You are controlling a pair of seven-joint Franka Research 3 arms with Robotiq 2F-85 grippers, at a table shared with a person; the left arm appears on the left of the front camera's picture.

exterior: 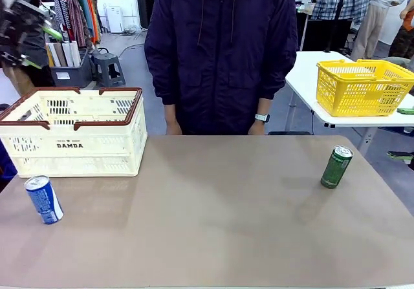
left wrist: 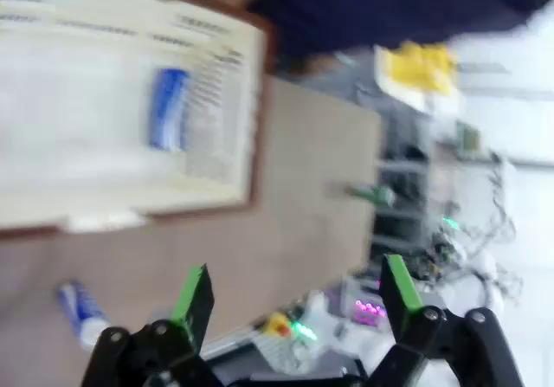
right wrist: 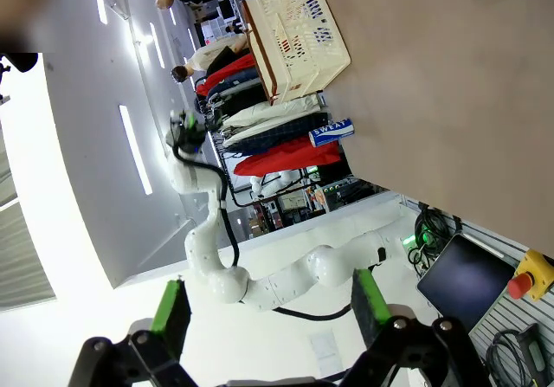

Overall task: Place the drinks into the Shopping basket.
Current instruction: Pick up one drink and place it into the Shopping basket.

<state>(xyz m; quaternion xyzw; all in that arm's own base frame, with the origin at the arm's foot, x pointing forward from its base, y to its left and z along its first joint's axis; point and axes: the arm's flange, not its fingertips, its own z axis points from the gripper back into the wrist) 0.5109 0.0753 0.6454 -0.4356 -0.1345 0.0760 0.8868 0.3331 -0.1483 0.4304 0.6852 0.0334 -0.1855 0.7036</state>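
A blue-and-white can (exterior: 44,199) stood by the cream DAMDA basket (exterior: 74,148), a green can (exterior: 337,167) far across the tan worktop (exterior: 207,218). The left gripper (left wrist: 296,274) and right gripper (right wrist: 268,287) hung with fingers spread apart.

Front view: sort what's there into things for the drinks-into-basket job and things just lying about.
For the job:
blue-and-white drink can, near left
green drink can, right
cream DAMDA shopping basket, far left

Just lying about:
yellow mesh basket on the white side table
grey step stool on the floor behind
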